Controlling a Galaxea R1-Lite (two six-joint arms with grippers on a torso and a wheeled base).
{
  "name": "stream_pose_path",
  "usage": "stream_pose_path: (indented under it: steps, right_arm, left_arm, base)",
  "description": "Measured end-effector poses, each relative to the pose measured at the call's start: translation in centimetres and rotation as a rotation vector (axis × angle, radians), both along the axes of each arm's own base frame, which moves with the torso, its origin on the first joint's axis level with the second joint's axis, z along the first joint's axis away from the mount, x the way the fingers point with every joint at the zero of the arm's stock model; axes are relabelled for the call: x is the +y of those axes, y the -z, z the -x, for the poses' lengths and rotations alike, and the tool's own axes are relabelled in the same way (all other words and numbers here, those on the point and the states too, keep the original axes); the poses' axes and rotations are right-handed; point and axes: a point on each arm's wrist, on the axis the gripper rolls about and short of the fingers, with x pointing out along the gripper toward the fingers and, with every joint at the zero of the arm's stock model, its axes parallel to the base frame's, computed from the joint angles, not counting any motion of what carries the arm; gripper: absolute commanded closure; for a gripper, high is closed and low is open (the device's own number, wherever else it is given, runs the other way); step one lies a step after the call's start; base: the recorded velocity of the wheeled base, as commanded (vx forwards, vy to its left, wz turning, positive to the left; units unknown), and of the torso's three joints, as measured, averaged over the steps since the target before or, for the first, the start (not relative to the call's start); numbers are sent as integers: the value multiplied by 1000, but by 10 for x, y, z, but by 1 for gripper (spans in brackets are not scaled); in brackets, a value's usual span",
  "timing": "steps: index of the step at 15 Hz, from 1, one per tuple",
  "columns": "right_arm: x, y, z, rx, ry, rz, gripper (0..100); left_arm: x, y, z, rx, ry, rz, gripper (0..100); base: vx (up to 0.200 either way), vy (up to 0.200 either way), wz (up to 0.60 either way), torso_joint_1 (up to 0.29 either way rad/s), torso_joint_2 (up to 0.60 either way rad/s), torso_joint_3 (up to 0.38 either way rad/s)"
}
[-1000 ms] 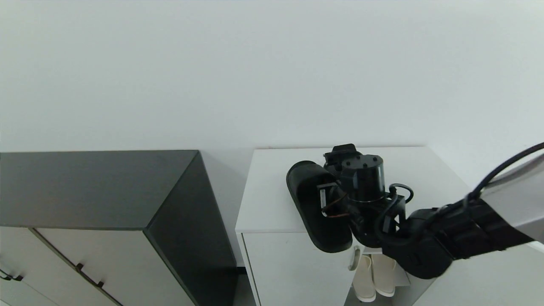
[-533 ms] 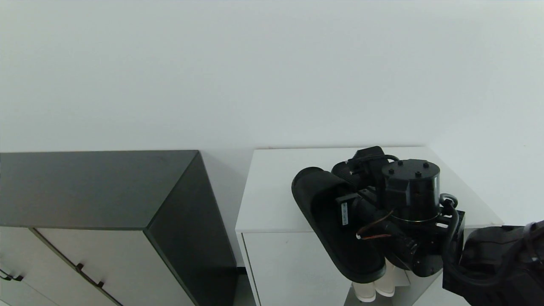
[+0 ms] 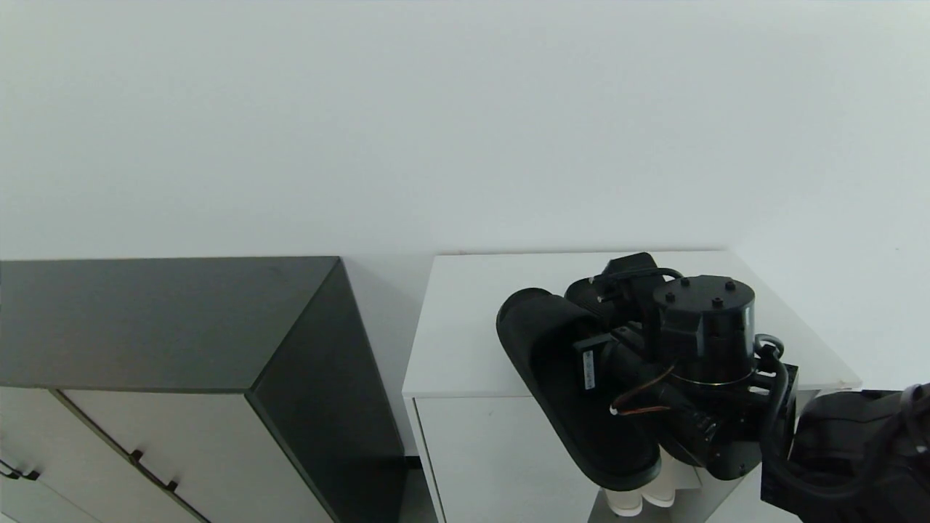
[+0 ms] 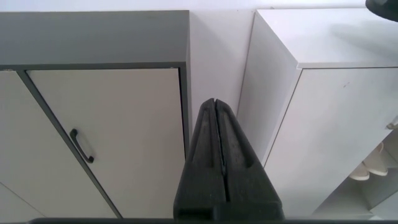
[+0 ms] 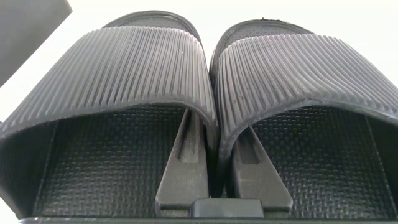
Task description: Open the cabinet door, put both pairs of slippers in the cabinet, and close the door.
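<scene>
Black slippers (image 3: 574, 385): pair pressed side by side, tilted, up in the air at front edge of white cabinet (image 3: 465, 349) top.
R claw (image 5: 217, 165): clamped on the pair's inner walls, one finger inside each slipper.
L claw (image 4: 216, 149): squeezed closed, nothing in it, facing gap btwn grey cabinet (image 4: 93, 37) & white one.
White slippers (image 3: 643, 500): low down inside white cabinet.

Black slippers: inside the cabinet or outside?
Outside. The right pincer grips both black slippers by their straps, in the air by the white cabinet.
</scene>
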Motion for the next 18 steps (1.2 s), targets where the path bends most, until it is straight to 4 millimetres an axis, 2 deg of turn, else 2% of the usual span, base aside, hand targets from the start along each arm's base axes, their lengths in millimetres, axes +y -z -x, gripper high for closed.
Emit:
stream_pose_path:
  steps: [12,18]
  right_arm:
    - [0,2,1,6,2,8,100]
    - [0,3,1,6,3,9,100]
  left_arm:
    - [0,0,0,0,0,1,100]
    - [0,0,0,0,-2,1,100]
  base:
    - [-200,0,0,2,2,3]
    - [0,0,0,0,0,0]
